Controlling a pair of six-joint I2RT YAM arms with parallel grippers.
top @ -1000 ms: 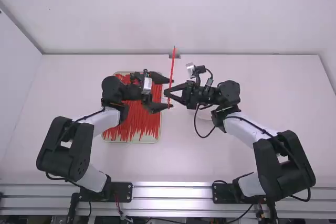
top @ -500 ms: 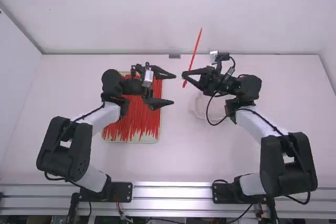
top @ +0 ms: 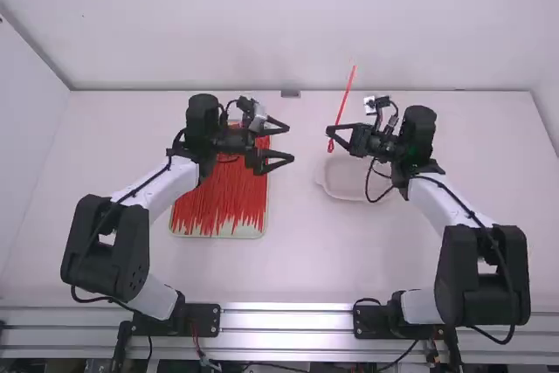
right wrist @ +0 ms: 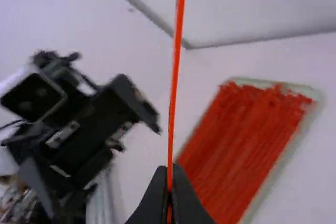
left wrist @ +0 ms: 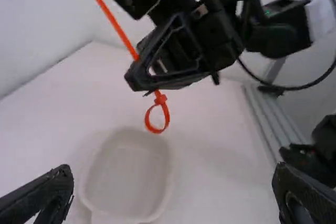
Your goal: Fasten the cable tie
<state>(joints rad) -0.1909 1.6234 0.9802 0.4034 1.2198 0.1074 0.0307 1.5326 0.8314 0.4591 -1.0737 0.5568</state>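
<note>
Looped cable tie (left wrist: pixel 156 120), apparently over bowl (left wrist: pixel 126 178)

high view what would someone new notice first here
The red cable tie sticking up from the right claw, its closed loop hanging over the white bowl's edge. Next, the bed of loose red ties in the tray at left, the open left claw by its right edge.

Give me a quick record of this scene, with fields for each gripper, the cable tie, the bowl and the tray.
left gripper: open, holding nothing, beside the tray
right gripper: shut on the cable tie
cable tie: red, closed into a small loop, long tail up, in the air by the bowl
bowl: white, on the table
tray: holds spare ties, red
</note>
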